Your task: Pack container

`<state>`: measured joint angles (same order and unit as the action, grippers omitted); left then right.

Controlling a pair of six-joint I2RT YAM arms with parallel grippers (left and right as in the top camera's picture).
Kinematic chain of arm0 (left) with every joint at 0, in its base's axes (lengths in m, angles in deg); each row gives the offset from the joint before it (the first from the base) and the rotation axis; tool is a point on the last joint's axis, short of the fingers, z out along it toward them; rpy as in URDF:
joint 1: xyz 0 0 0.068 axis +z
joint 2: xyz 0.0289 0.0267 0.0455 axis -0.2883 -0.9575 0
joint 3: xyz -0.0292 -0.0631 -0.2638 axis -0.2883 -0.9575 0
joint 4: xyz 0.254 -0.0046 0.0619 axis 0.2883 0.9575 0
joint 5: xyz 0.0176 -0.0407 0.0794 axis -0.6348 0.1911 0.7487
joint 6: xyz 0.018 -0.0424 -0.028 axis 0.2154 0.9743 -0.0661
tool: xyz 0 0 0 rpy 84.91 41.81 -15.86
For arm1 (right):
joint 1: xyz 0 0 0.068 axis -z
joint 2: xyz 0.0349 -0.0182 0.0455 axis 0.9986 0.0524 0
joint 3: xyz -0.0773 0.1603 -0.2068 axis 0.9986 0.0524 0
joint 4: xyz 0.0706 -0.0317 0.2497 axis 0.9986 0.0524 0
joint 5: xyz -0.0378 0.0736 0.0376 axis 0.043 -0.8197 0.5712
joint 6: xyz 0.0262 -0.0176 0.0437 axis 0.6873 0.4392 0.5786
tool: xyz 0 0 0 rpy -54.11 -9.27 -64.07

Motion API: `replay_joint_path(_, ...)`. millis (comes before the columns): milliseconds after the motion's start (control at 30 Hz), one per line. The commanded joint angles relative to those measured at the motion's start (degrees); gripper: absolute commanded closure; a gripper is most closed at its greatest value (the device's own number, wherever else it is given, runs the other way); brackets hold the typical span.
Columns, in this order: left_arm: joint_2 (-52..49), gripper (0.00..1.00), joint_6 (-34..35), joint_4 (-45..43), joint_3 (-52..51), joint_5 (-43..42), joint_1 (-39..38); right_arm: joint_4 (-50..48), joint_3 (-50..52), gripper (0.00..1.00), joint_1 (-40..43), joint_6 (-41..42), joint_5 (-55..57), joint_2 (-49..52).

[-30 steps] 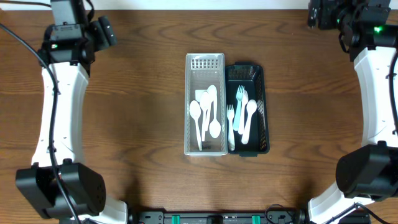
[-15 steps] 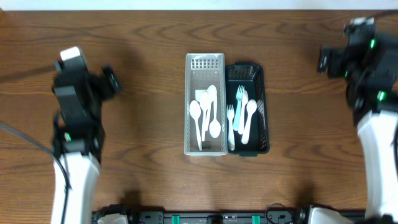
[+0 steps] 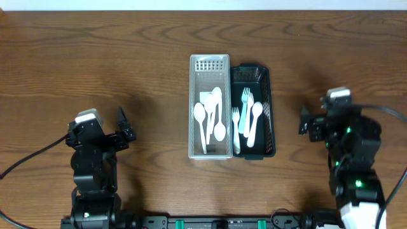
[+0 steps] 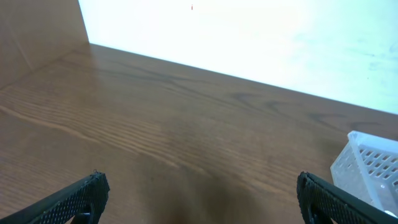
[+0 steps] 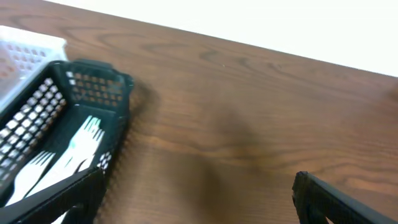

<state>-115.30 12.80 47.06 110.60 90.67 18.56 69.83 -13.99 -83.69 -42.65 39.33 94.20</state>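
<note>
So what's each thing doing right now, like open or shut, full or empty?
Left gripper: open, holding nothing.
Right gripper: open, holding nothing.
White basket: upright, with spoons lying inside.
Dark basket: upright, right beside the white one, with forks lying inside.
Spoons: loose and overlapping.
Forks: lying flat along the basket.

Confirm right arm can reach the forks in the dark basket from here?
Probably yes. The right gripper sits open beside the dark basket, only table between them, and the forks lie uncovered in its open top.
</note>
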Motion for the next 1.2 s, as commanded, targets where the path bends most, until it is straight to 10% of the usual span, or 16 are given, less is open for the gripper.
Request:
replay_joint_path(0,0.1,0.02,-0.5,0.2,0.0,0.1,-0.1,0.0,2.4,0.01,-1.2,-0.8,-0.2,-3.9)
replay_joint_path(667,-1.8,0.02,-0.5,12.6,0.0,0.1,-0.1,15.5,2.5,0.01,-1.2,-1.9,1.8,-4.4)
replay_joint_path(1167,-1.8,0.02,-0.5,19.1,0.0,0.1,-0.1,-4.0,17.8,0.01,-2.3,-1.7,-3.2,-32.3)
